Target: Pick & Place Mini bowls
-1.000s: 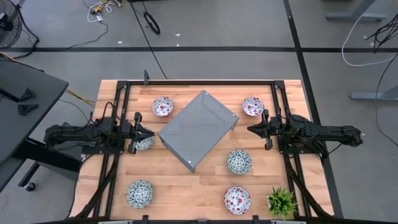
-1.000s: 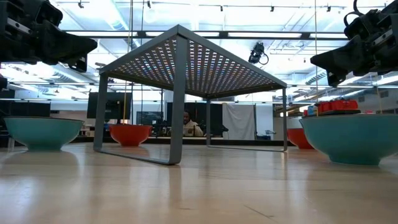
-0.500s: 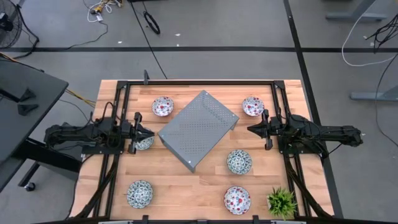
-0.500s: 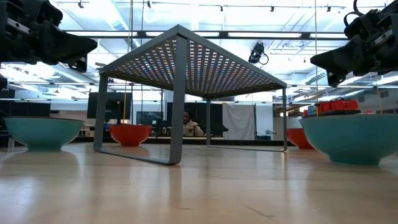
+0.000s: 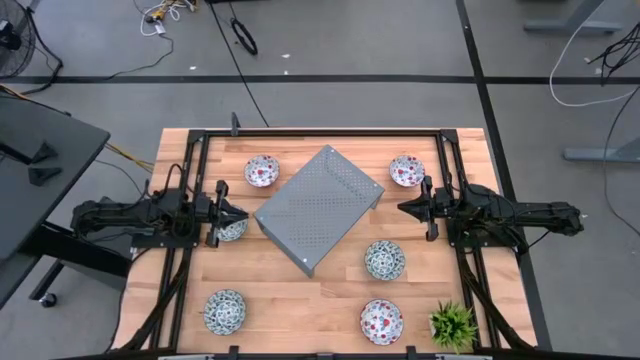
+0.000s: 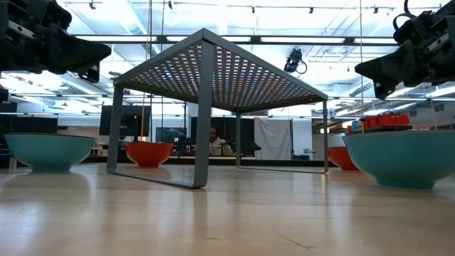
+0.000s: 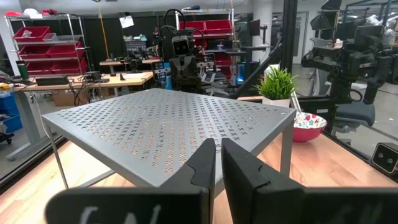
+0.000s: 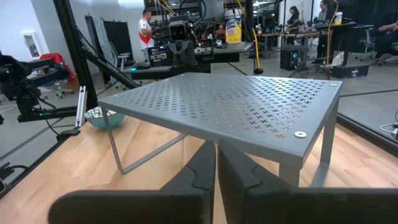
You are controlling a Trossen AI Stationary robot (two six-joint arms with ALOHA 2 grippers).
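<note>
Six mini bowls sit upright on the wooden table. In the high view the red ones are at the far left (image 5: 262, 170), far right (image 5: 407, 170) and near right (image 5: 382, 321). The teal ones are at the right (image 5: 385, 260), near left (image 5: 225, 311) and left (image 5: 232, 230), the last partly under my left gripper. My left gripper (image 5: 243, 213) hovers shut at the left of the grey perforated rack (image 5: 318, 208). My right gripper (image 5: 403, 208) hovers shut at the rack's right. Each wrist view shows its shut fingers, left (image 7: 217, 155) and right (image 8: 216, 163).
The rack stands on thin legs in the table's middle, turned at an angle. A small green potted plant (image 5: 453, 325) stands at the near right corner. A black frame rail (image 5: 320, 131) runs along the far edge. Bare wood lies along the near edge between the bowls.
</note>
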